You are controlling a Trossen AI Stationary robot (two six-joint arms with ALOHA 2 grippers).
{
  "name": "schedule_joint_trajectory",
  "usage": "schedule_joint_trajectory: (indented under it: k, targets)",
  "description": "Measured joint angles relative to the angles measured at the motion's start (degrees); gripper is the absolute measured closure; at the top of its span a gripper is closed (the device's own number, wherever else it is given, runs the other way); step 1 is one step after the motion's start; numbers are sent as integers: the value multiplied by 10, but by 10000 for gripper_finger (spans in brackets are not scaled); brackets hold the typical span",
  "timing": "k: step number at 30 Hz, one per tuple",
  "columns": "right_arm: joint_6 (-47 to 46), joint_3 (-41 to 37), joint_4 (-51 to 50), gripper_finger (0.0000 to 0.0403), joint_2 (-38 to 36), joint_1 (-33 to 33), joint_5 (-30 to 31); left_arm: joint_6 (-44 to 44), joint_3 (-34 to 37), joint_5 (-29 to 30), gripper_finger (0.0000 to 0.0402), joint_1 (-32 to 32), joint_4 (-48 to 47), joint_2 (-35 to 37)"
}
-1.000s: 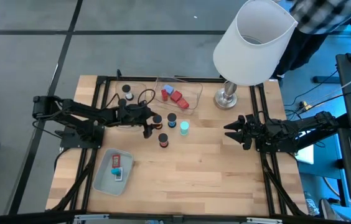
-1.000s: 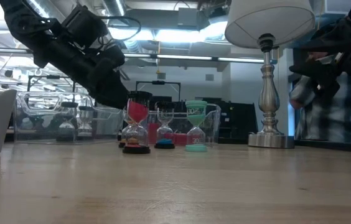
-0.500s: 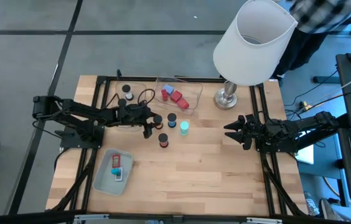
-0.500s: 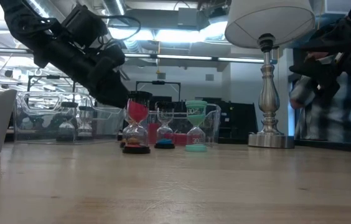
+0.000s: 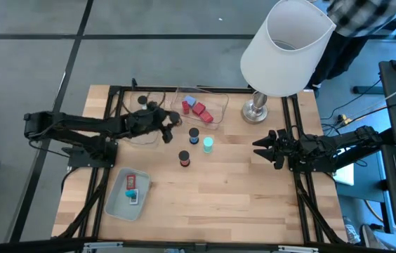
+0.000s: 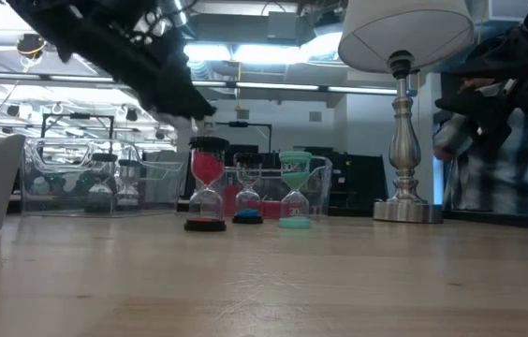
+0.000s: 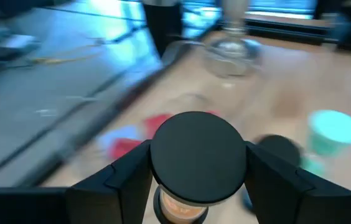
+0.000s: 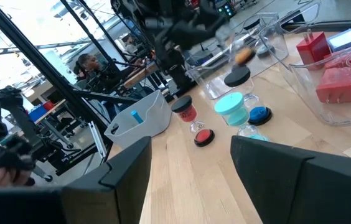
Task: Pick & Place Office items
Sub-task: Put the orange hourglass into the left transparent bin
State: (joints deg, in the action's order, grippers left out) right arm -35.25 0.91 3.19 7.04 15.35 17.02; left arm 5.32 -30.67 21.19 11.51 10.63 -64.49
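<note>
The office items here are small hourglasses and blocks. My left gripper (image 5: 170, 118) hangs above the table between two clear trays, shut on an hourglass with a black cap (image 7: 197, 155) and orange sand (image 8: 244, 55). A red hourglass (image 5: 183, 158), a black-capped one (image 5: 194, 133) and a teal one (image 5: 207, 144) stand on their bases on the wood. Red and blue blocks (image 5: 194, 107) lie in the right clear tray, and another hourglass (image 5: 144, 100) stands in the left one. My right gripper (image 5: 261, 149) waits open near the right edge. My left gripper pinches the hourglass between its two fingers (image 7: 126, 171), one on each side, just below the black top cap (image 7: 197, 155). The hourglass is lifted clear of the table. How far back it reaches between the fingers does not show.
A big white lamp (image 5: 282, 49) stands on its metal foot (image 5: 255, 111) at the far right. A pale tray (image 5: 129, 195) near the left front holds small red and blue pieces. A person in a plaid shirt (image 6: 503, 168) stands beyond the table's right side.
My left gripper has risen and moved toward the table's far edge, carrying up the hourglass that stood to the left of the black-capped one. That hourglass is now lifted clear. The other three hourglasses and my right arm have kept still.
</note>
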Motion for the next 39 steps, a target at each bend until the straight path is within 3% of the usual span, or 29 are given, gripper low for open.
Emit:
schedule_joint_trajectory:
  k: [9,16,23,30,39]
  targets:
    - [0,0,0,179,0,0,0,57,-12,169,188,0,-139,95]
    - [0,0,0,179,0,0,0,124,4,267,187,10,-192,99]
    - [0,0,0,179,0,0,0,155,53,246,187,65,-129,77]
    - [0,0,0,179,0,0,0,159,86,181,187,122,-27,25]
    - [0,0,0,179,0,0,0,166,91,143,185,151,48,-50]
